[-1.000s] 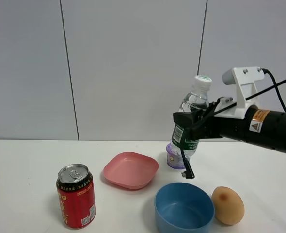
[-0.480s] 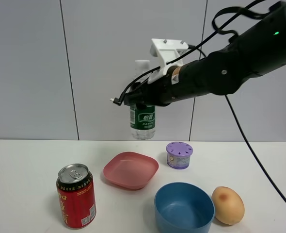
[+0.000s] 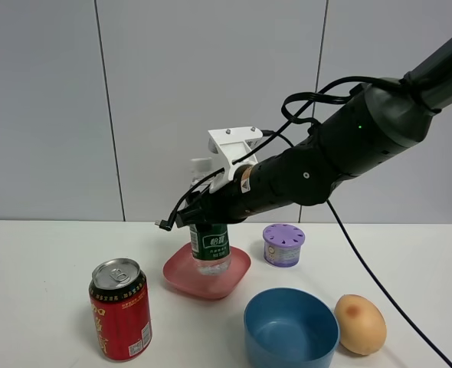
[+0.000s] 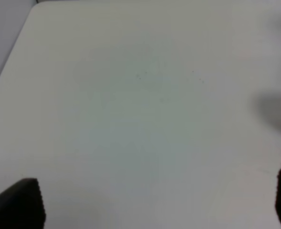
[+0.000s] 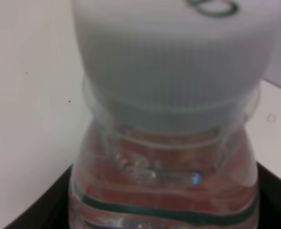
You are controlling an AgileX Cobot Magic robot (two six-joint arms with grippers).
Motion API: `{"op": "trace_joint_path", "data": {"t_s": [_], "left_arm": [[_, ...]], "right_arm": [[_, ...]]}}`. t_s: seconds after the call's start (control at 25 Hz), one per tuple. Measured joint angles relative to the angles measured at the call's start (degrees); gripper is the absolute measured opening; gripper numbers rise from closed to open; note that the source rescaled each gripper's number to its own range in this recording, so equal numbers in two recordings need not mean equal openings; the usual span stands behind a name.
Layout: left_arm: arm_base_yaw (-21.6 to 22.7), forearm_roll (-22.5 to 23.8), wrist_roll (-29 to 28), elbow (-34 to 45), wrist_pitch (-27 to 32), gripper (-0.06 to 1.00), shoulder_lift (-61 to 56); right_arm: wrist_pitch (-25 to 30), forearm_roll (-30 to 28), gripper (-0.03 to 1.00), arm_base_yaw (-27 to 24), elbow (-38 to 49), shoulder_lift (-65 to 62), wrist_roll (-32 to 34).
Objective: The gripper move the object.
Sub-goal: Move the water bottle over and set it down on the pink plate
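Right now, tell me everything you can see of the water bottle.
The water bottle is small and made of clear plastic, with a dark green label bearing white print and a ribbed white cap marked in green. It stands upright, gripped around its upper part by the right pincer, which hides that part from the high camera. Its base sits low over the pink dish; whether it touches the dish cannot be told.

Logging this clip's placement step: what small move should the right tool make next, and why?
Probably ease straight down a touch: the right tool grips the bottle upright over the pink plate, its base at or just above the plate's hollow; contact isn't clear.
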Motion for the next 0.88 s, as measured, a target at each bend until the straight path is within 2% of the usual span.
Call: {"op": "trace_joint_path", "data": {"t_s": [0.2,0.44,0.88], "left_arm": [[0.0,0.0,0.0,0.0,0.0,1.0,0.0],[0.0,0.0,0.0,0.0,0.0,1.0,0.0],[0.0,0.0,0.0,0.0,0.0,1.0,0.0]], "right_arm": [[-2.75,0.0,0.0,0.0,-0.11,0.65,-3.18],[-4.59,-1.76,0.0,0.0,-0.11,3.68,-12.03],[-8.79,1.4,0.0,0.0,-0.11,5.0,-12.02]]}}
